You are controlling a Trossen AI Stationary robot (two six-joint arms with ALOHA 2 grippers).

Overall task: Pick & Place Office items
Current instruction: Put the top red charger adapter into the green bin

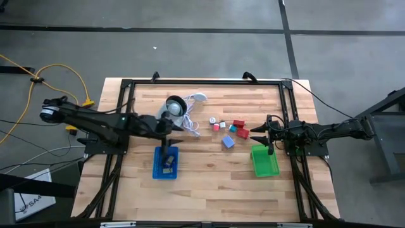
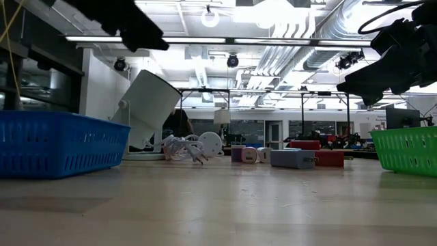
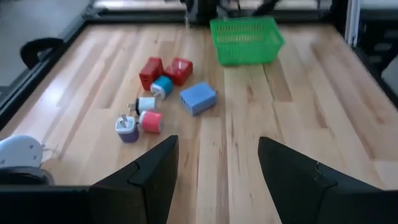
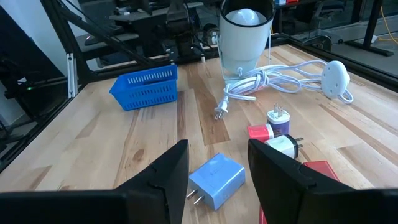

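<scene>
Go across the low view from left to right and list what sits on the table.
Blue basket → white round device → coiled white cord → purple plug → pale-blue block → red block → green basket.

The counter (image 1: 209,183) is pale, smooth planked wood. The blue tray (image 4: 146,88) and green tray (image 3: 245,41) look like latticed plastic. The little blocks (image 3: 199,98) seem smooth matt plastic. The fingers (image 3: 152,177) are matt black.

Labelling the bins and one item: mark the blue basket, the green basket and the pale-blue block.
blue basket (image 4: 145,89): right wrist view, on its mesh side wall.
green basket (image 3: 245,42): left wrist view, on its near wall.
pale-blue block (image 3: 198,98): left wrist view, on its top face.
</scene>
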